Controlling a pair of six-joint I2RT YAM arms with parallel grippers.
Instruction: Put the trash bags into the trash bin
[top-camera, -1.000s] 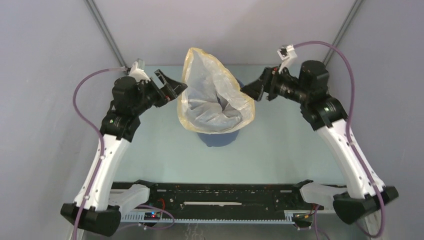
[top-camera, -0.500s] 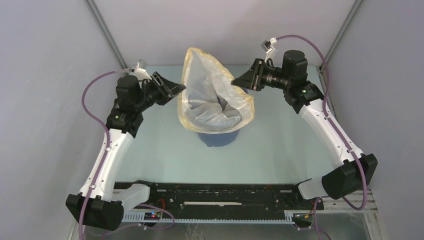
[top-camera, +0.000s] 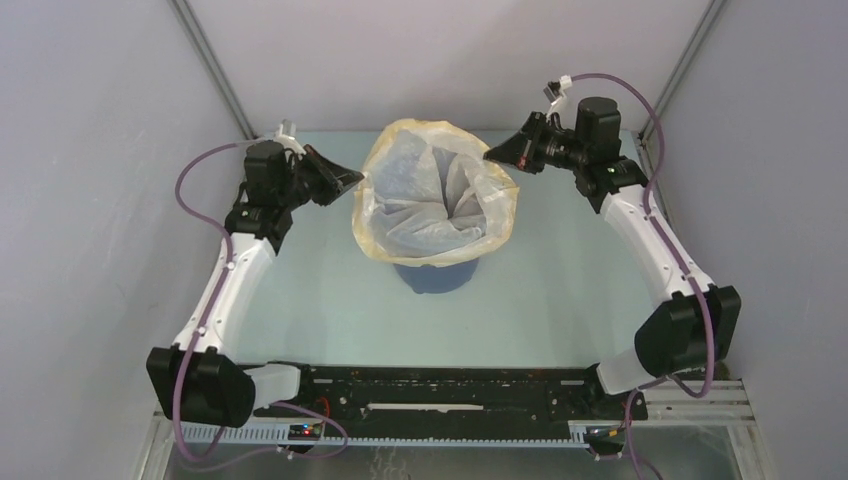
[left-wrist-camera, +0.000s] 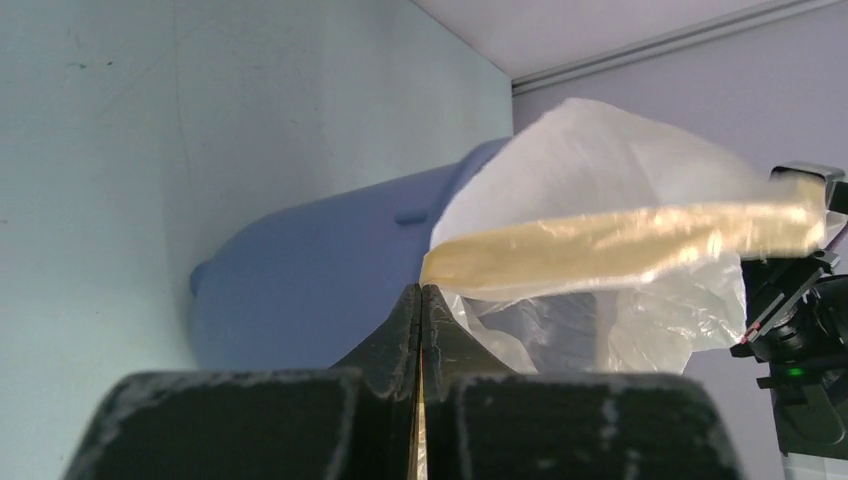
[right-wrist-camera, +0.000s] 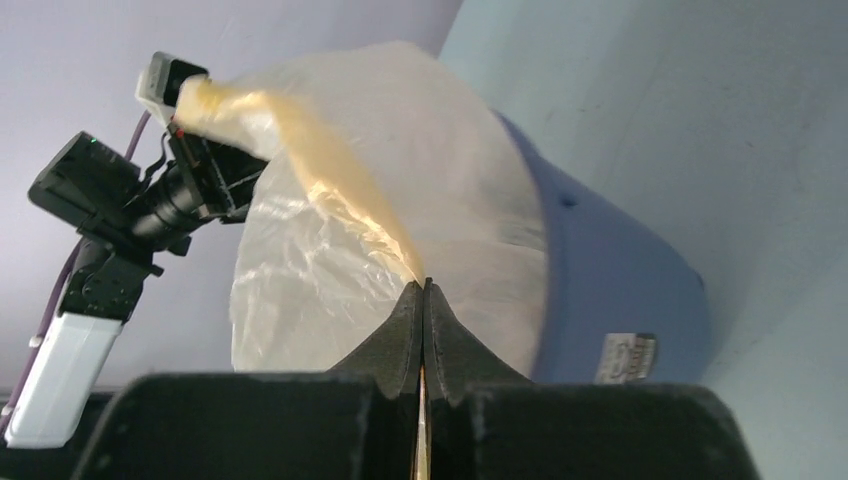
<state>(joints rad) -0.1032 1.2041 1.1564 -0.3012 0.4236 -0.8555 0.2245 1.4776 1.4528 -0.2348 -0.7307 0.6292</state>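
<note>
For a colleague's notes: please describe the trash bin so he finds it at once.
Start at the pale table, near its middle. The bin stands there, under a white bag with a yellow rim. It is the only round blue thing.

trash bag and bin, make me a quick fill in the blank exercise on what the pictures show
1. The trash bag has a pale ____ band along its rim.
2. Its lower part sits inside the ____ trash bin.
3. The bag's rim is pinched at ____ points, by the left gripper and the right gripper.

Missing words: yellow; blue; two.
</note>
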